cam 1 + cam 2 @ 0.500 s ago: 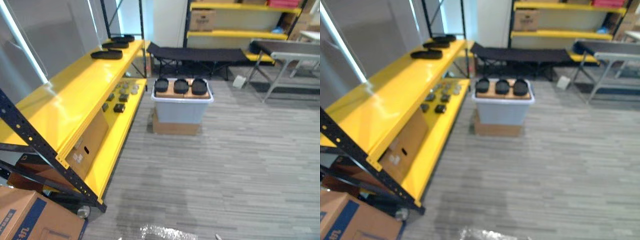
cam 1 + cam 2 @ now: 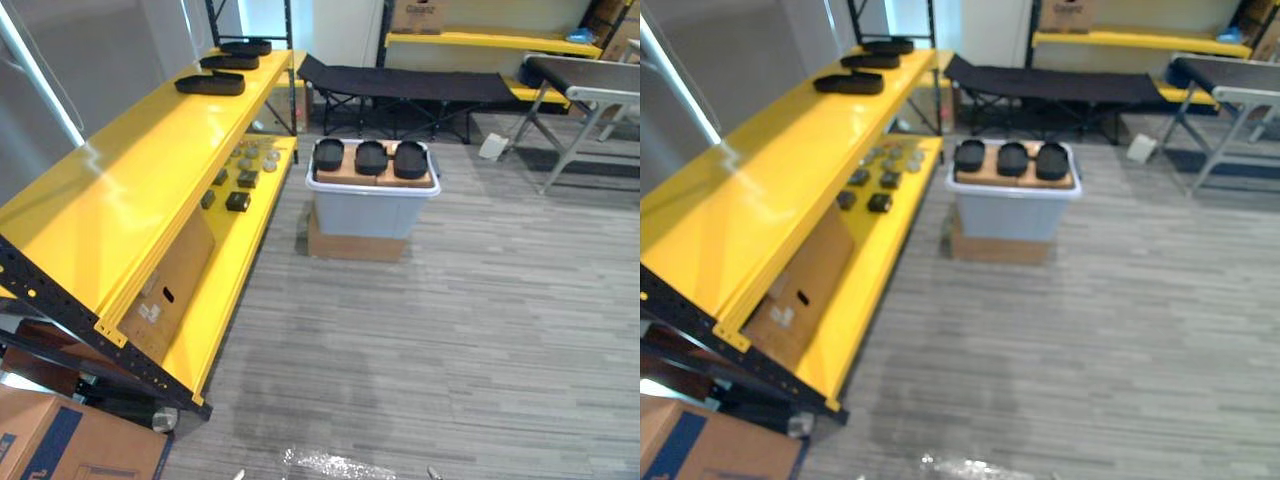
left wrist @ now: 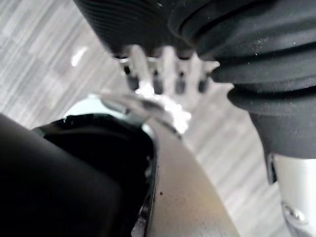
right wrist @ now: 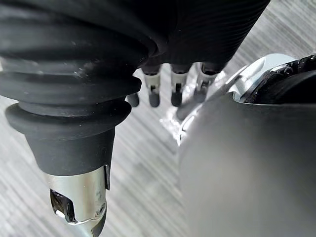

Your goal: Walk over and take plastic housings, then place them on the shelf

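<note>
Three black housings [image 2: 370, 157] lie in a row on top of the grey bin [image 2: 368, 212], far centre on the floor. Three more housings [image 2: 228, 62] rest at the far end of the yellow shelf [image 2: 130, 180], left. The left robot hand [image 3: 168, 69] and right robot hand [image 4: 154, 86] hang with fingers straight and wide, holding nothing.

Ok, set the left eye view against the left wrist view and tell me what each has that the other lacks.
Left eye view's own: the yellow shelf with three black housings on its top level, plus three waiting housings on cardboard atop the grey bin. Left wrist view's own: the left hand from close up, its fingers hanging straight and holding nothing. Shared: the grey striped floor.
</note>
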Available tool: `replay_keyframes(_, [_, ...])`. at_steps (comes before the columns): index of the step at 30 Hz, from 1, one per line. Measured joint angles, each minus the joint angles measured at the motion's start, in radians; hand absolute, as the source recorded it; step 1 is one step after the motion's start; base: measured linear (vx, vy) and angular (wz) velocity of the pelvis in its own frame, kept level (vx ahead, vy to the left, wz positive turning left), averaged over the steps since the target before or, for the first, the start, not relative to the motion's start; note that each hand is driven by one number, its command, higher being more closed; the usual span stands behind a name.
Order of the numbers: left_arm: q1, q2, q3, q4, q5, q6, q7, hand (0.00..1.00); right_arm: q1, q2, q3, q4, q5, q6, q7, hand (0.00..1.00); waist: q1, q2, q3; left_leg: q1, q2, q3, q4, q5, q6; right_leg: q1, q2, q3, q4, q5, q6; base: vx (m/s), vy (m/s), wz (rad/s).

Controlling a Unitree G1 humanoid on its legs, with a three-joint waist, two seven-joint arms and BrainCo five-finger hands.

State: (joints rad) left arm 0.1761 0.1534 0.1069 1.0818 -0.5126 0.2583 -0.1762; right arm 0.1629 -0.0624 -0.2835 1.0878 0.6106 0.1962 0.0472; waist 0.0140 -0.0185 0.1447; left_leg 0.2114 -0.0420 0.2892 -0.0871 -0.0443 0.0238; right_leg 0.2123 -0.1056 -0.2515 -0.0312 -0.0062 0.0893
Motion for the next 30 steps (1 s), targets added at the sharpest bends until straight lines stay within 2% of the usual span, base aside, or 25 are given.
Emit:
replay_keyframes(8, [0.003, -0.007, 0.000, 0.001, 0.001, -0.019, 0.035, 0.00, -0.001, -0.004, 0.000, -0.004, -0.019, -0.003, 0.007, 0.00, -0.001, 0.000, 0.011, 0.000, -0.004, 0.016, -0.003, 0.008, 0.000, -0.009, -0.006, 0.003, 0.004, -0.016, -0.002, -0.13, 0.011, -0.03])
replay_keyframes(17, [0.003, -0.008, 0.003, 0.001, 0.002, -0.038, 0.061, 0.00, 0.013, -0.004, 0.001, 0.001, -0.035, -0.005, 0.024, 0.00, -0.002, -0.007, 0.006, -0.002, -0.013, 0.020, -0.003, 0.001, 0.011, -0.002, -0.013, 0.005, -0.017, -0.004, 0.006, -0.03, 0.048, -0.01])
replay_keyframes(19, [0.003, -0.009, 0.005, 0.002, 0.006, -0.038, 0.073, 0.00, 0.012, -0.003, 0.001, 0.008, -0.032, -0.019, 0.024, 0.00, -0.002, -0.007, 0.005, -0.003, -0.016, 0.021, -0.003, -0.002, 0.014, -0.001, -0.012, 0.005, -0.020, 0.001, 0.006, 0.06, 0.027, -0.01])
replay_keyframes(23, [-0.010, -0.008, 0.010, 0.012, 0.065, -0.039, 0.096, 0.00, 0.011, 0.000, -0.001, 0.018, -0.026, -0.023, 0.024, 0.00, -0.007, -0.013, 0.001, -0.002, -0.023, 0.027, -0.003, -0.011, 0.015, -0.002, -0.015, 0.006, -0.022, 0.005, 0.009, 0.08, 0.021, -0.03])
replay_keyframes(26, [-0.027, -0.006, 0.006, 0.019, 0.130, -0.036, 0.099, 0.00, 0.010, 0.001, -0.018, 0.016, -0.028, -0.025, 0.028, 0.00, -0.008, -0.014, 0.001, -0.001, -0.024, 0.030, -0.003, -0.042, 0.029, -0.068, -0.041, 0.012, 0.129, -0.069, 0.017, 0.06, 0.051, -0.06])
replay_keyframes(28, [-0.043, -0.007, -0.014, 0.020, 0.139, -0.020, 0.135, 0.00, -0.002, 0.000, -0.039, 0.010, -0.013, -0.041, 0.034, 0.00, -0.025, 0.001, 0.025, 0.019, 0.000, 0.028, 0.004, -0.040, 0.041, -0.232, -0.060, 0.013, 0.464, -0.121, -0.010, 0.12, 0.055, -0.03])
replay_keyframes(29, [-0.047, -0.002, -0.013, 0.021, 0.139, -0.014, 0.141, 0.00, -0.007, -0.003, -0.041, 0.010, -0.013, -0.043, 0.038, 0.00, -0.031, 0.005, 0.041, 0.035, 0.006, 0.029, 0.004, -0.039, 0.041, -0.252, -0.068, 0.010, 0.516, -0.141, -0.025, 0.16, 0.061, 0.04])
replay_keyframes(30, [-0.055, 0.009, -0.012, 0.022, 0.138, -0.007, 0.156, 0.00, -0.006, 0.012, -0.044, 0.011, -0.013, -0.044, 0.045, 0.00, -0.033, -0.012, 0.060, 0.057, 0.015, 0.033, 0.004, -0.045, 0.033, -0.283, -0.068, 0.007, 0.533, -0.170, -0.029, 0.11, 0.027, -0.02])
